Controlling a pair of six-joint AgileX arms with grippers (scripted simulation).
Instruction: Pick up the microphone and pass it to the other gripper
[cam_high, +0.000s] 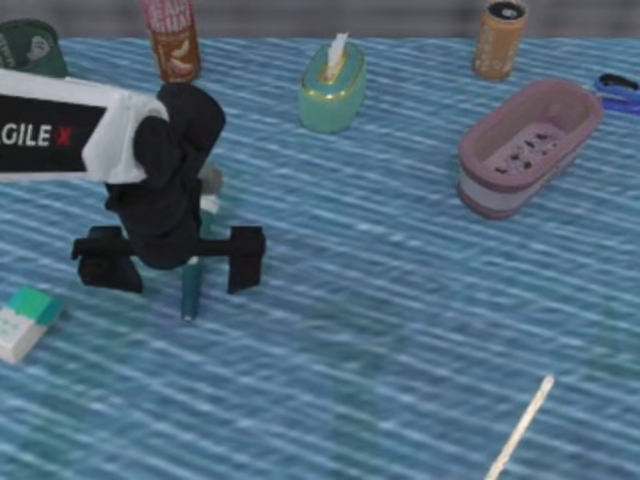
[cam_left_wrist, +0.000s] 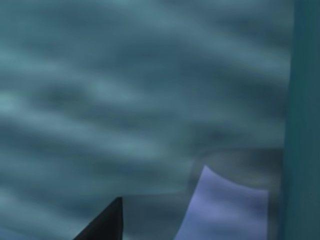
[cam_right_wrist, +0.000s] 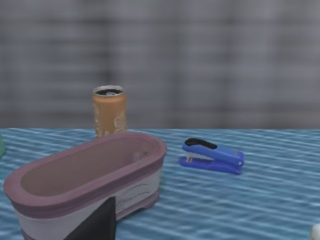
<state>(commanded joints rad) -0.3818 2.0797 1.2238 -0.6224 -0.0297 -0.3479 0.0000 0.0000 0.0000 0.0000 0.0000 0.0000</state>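
The microphone (cam_high: 190, 290) lies on the blue cloth at the left of the table. Its dark teal handle points toward the front edge, and its grey-white head (cam_high: 210, 183) is half hidden under my left wrist. My left gripper (cam_high: 178, 262) is low over it and open, with one finger on each side of the handle and neither touching it. In the left wrist view the teal handle (cam_left_wrist: 305, 125) fills one edge, beside a pale part (cam_left_wrist: 225, 210) and one black fingertip (cam_left_wrist: 107, 225). The right arm is outside the top view. One fingertip (cam_right_wrist: 100, 222) shows in the right wrist view, with nothing held.
A pink-rimmed tub (cam_high: 530, 145), orange can (cam_high: 498, 38) and blue stapler (cam_high: 620, 92) stand at the back right. A green tissue box (cam_high: 332, 88) and brown can (cam_high: 172, 38) are at the back. A teal-white box (cam_high: 25, 320) lies front left, a wooden stick (cam_high: 520, 428) front right.
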